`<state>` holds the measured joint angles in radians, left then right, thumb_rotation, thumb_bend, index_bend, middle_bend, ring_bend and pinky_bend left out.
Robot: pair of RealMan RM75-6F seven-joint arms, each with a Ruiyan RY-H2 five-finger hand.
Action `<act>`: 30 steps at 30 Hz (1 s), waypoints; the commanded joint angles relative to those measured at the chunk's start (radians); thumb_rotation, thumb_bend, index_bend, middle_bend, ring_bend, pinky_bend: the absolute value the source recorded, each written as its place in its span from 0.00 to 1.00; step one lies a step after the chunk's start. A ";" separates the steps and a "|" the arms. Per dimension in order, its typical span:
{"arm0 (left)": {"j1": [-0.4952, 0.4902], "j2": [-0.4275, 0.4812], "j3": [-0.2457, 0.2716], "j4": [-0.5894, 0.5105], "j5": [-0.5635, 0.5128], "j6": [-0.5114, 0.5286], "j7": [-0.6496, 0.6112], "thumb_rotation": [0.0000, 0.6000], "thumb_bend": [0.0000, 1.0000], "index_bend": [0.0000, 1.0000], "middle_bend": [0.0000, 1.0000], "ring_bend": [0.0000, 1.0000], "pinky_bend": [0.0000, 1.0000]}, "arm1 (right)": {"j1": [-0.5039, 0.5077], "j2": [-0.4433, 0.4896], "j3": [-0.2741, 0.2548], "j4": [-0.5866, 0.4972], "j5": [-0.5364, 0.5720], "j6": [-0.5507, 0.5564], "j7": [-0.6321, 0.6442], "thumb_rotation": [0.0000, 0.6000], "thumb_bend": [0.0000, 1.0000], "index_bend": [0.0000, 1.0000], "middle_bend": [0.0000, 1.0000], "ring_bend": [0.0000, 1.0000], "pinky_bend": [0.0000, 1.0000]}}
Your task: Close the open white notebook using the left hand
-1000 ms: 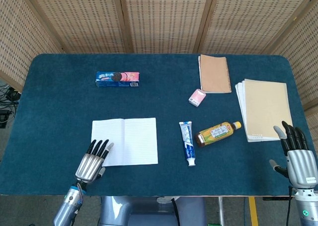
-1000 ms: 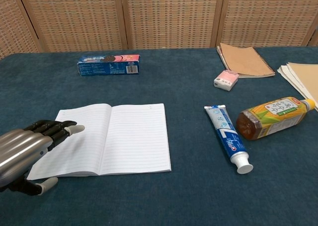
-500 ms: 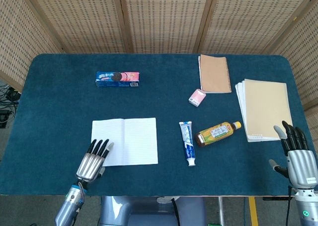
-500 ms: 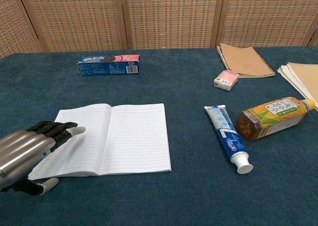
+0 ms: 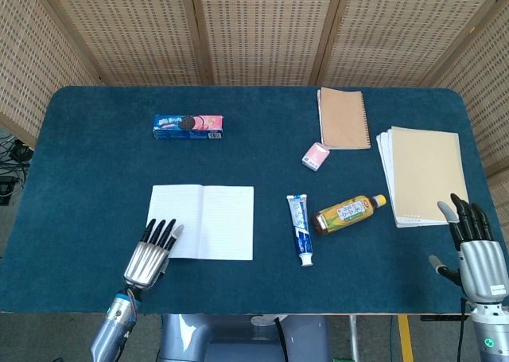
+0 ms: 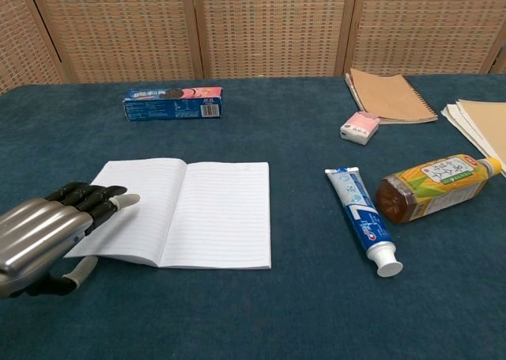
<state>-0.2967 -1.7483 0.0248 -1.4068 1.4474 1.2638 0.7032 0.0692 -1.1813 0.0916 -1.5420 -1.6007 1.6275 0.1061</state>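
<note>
The white notebook [image 5: 203, 221] [image 6: 190, 212] lies open on the blue table, lined pages up. My left hand [image 5: 151, 255] [image 6: 47, 232] is at its near left corner, fingers stretched forward over the left page's edge; the thumb lies beside that corner in the chest view. It holds nothing. Whether the fingertips touch the paper is unclear. My right hand [image 5: 475, 252] stands open at the table's near right edge, far from the notebook, and shows only in the head view.
A toothpaste tube [image 5: 299, 228] and a tea bottle [image 5: 349, 212] lie right of the notebook. A cookie box [image 5: 188, 126] sits behind it. A pink eraser [image 5: 316, 156], a brown spiral notebook [image 5: 343, 117] and a stack of tan papers [image 5: 423, 173] occupy the right back.
The notebook has shifted a little away from me and to the right, its left page now skewed. My left hand stayed at its near left corner. The right hand has not moved.
</note>
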 commanded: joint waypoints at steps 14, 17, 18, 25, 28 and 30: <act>-0.074 0.028 -0.007 0.048 0.190 0.076 0.175 1.00 0.66 0.00 0.00 0.00 0.00 | -0.001 0.001 0.005 -0.001 0.009 0.000 0.017 1.00 0.04 0.06 0.00 0.00 0.00; -0.091 0.046 -0.013 0.028 0.221 0.078 0.216 1.00 0.65 0.00 0.00 0.00 0.00 | -0.001 0.002 0.007 -0.002 0.012 0.001 0.022 1.00 0.04 0.07 0.00 0.00 0.00; -0.097 0.052 -0.016 0.023 0.228 0.075 0.229 1.00 0.65 0.00 0.00 0.00 0.00 | -0.002 0.003 0.008 -0.003 0.012 0.003 0.025 1.00 0.04 0.07 0.00 0.00 0.00; -0.139 0.060 -0.029 0.044 0.281 0.056 0.271 1.00 0.65 0.00 0.00 0.00 0.00 | -0.003 0.007 0.006 -0.009 0.013 0.001 0.040 1.00 0.05 0.07 0.00 0.00 0.00; -0.160 0.060 -0.031 0.051 0.310 0.049 0.280 1.00 0.64 0.00 0.00 0.00 0.00 | -0.002 0.009 0.004 -0.013 0.013 -0.005 0.047 1.00 0.05 0.08 0.00 0.00 0.00; -0.170 0.060 -0.029 0.050 0.331 0.050 0.281 1.00 0.62 0.00 0.00 0.00 0.00 | -0.002 0.009 0.006 -0.012 0.015 -0.004 0.046 1.00 0.04 0.08 0.00 0.00 0.00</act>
<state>-0.4594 -1.6886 -0.0046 -1.3582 1.7677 1.3147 0.9815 0.0671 -1.1723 0.0974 -1.5538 -1.5860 1.6238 0.1521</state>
